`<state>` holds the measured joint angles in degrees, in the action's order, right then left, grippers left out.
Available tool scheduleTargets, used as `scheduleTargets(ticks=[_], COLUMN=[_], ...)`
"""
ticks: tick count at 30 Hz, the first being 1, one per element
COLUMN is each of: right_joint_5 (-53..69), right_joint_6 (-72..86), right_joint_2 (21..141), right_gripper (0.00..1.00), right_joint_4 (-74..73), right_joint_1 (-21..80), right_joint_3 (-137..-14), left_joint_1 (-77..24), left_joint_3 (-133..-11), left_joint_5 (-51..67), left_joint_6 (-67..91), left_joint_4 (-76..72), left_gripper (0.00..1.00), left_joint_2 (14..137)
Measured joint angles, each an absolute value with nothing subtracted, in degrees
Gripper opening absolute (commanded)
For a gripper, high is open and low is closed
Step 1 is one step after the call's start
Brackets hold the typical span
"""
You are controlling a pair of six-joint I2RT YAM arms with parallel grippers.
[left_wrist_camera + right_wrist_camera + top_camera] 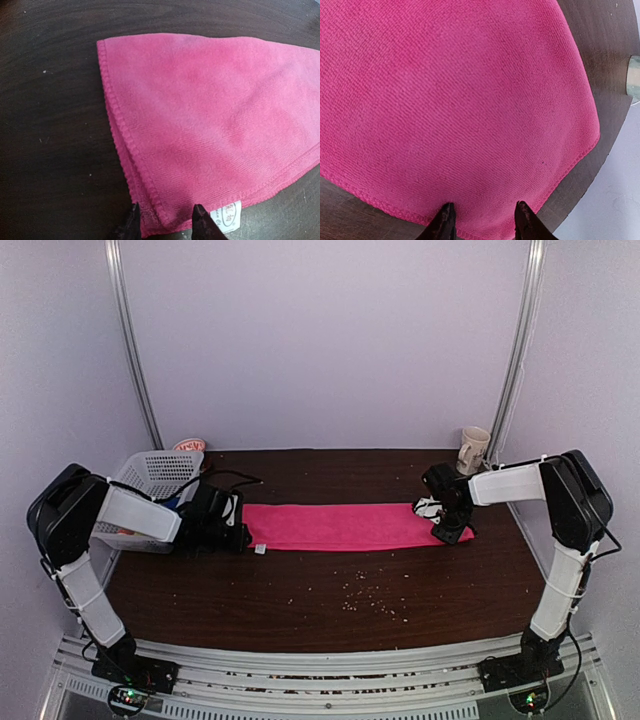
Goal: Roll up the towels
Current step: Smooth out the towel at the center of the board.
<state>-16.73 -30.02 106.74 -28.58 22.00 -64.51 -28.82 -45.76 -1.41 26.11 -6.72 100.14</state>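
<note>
One bright pink towel [340, 526] lies flat on the dark table, folded into a long strip running left to right. My left gripper [238, 534] is low at its left end. In the left wrist view the towel's [210, 115] near corner, beside a white label [227, 215], lies between the spread fingertips of that gripper [166, 210], which is open. My right gripper [451, 528] is at the strip's right end. In the right wrist view that gripper [484, 207] is open, its fingertips apart over the towel's [450, 100] stitched edge.
A white lattice basket [160, 475] stands at the back left, right behind my left arm. A cream mug [473, 448] stands at the back right corner. Small crumbs [365, 595] are scattered on the table [320, 580] in front of the towel.
</note>
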Motion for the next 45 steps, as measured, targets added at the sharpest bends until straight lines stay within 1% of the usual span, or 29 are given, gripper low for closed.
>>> scheduleTargets(ticks=[6,13,20,35,38,45], right_joint_5=[-16.8,-16.8,-16.8,-16.7,-16.7,-16.7], right_joint_6=[-30.0,-30.0,-30.0,-30.0,-30.0,-30.0], right_joint_2=[106.7,106.7,106.7,106.8,106.8,106.8], right_gripper=[0.42,0.42,0.42,0.41,0.41,0.41], right_joint_4=[-28.6,-28.6,-28.6,-28.6,-28.6,-28.6], right_joint_1=[22.0,22.0,22.0,22.0,22.0,22.0], right_joint_3=[-64.5,-64.5,-64.5,-64.5,-64.5,-64.5], left_joint_1=[-28.5,-28.5,-28.5,-28.5,-28.5,-28.5], left_joint_3=[-45.8,-45.6,-44.8,-43.7,-43.6,-43.6], left_joint_5=[0.0,0.5,0.4,1.8,1.8,2.0], left_joint_6=[26.8,27.2,27.4,28.5,28.6,28.9], left_joint_4=[-7.6,-7.7,-8.0,-9.4,-9.5,-10.0], left_gripper=[0.33,0.27,0.3,0.27,0.26,0.19], left_joint_2=[100.8,100.8,100.2,99.2,99.2,99.9])
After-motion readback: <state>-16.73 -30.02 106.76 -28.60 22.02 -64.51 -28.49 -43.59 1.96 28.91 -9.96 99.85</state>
